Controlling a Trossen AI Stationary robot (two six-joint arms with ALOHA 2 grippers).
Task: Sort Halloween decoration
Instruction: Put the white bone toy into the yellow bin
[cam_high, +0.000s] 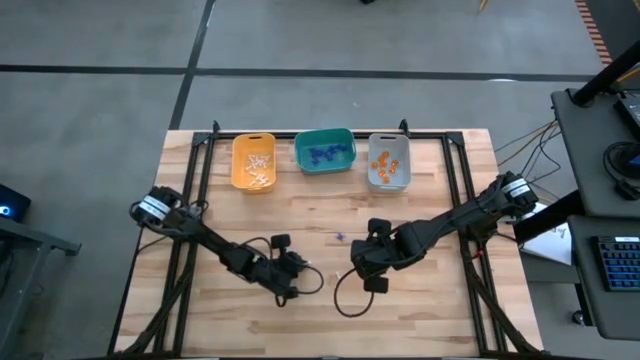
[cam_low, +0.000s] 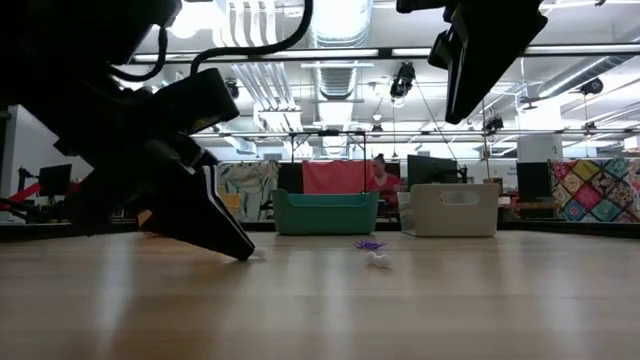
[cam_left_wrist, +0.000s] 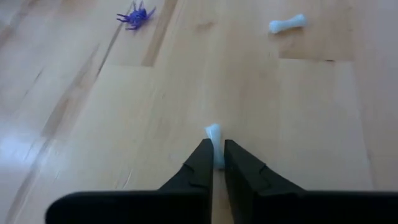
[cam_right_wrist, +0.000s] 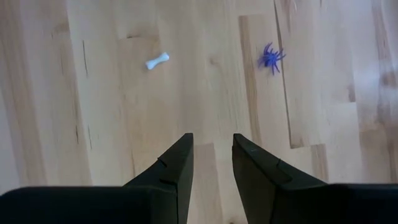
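Here, white bone (cam_left_wrist: 213, 133) upright – left gripper (cam_left_wrist: 217, 163) pinching

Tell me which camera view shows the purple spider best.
The right wrist view: the purple spider lies unobstructed on bare wood, legs distinct. The left wrist view shows it near the frame edge, the low view side-on and flattened, the high view only as a speck.

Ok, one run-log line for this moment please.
left gripper: jaws shut on white bone at table | right gripper: jaws open, empty, raised | loose: purple spider, second white bone
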